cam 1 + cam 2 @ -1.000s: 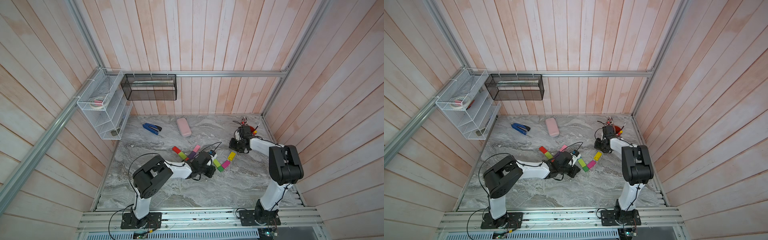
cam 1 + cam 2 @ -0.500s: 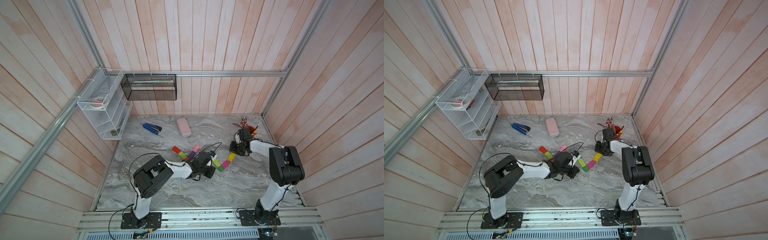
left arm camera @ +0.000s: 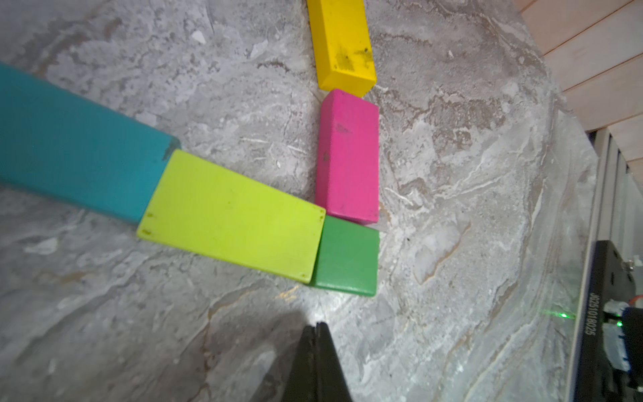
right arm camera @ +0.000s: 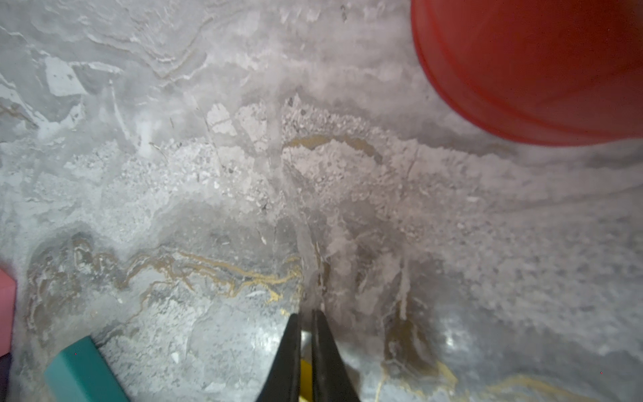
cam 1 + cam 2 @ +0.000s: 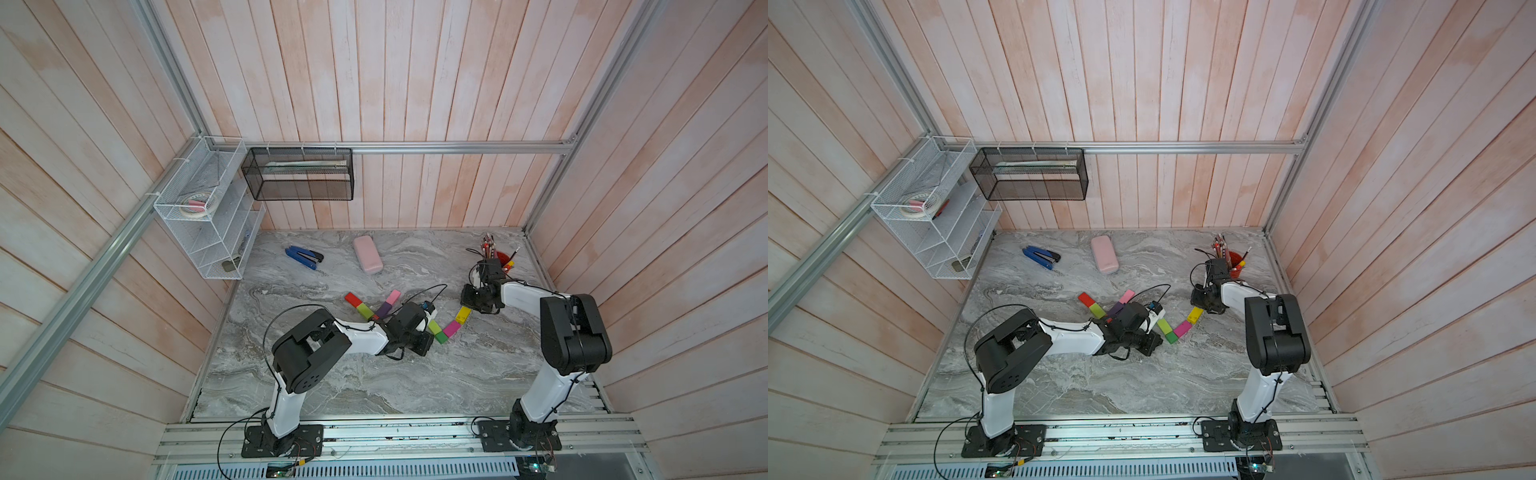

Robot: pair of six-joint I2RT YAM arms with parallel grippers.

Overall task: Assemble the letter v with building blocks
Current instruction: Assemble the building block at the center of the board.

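Note:
The building blocks lie mid-table in two groups. Teal [image 3: 69,146], lime [image 3: 229,215] and a green cube [image 3: 348,257] form one line. Magenta [image 3: 348,156] and yellow [image 3: 342,41] run off from the cube at an angle. Further left lie red [image 5: 352,298], lime [image 5: 365,311], purple [image 5: 384,308] and pink [image 5: 392,296] blocks. My left gripper [image 3: 316,327] is shut and empty, just in front of the green cube. My right gripper [image 4: 306,316] is shut, holding nothing, and stands over the far end of the yellow block [image 5: 463,314].
A red pencil cup [image 5: 500,257] stands close behind my right gripper. A pale pink case [image 5: 368,259] and a blue stapler [image 5: 303,257] lie at the back. A white wire shelf [image 5: 208,232] hangs at the left wall, and a black mesh basket [image 5: 299,178] hangs on the back wall.
My right gripper has come forward from beside the pencil cup to the far end of the yellow block. The left arm has barely moved.

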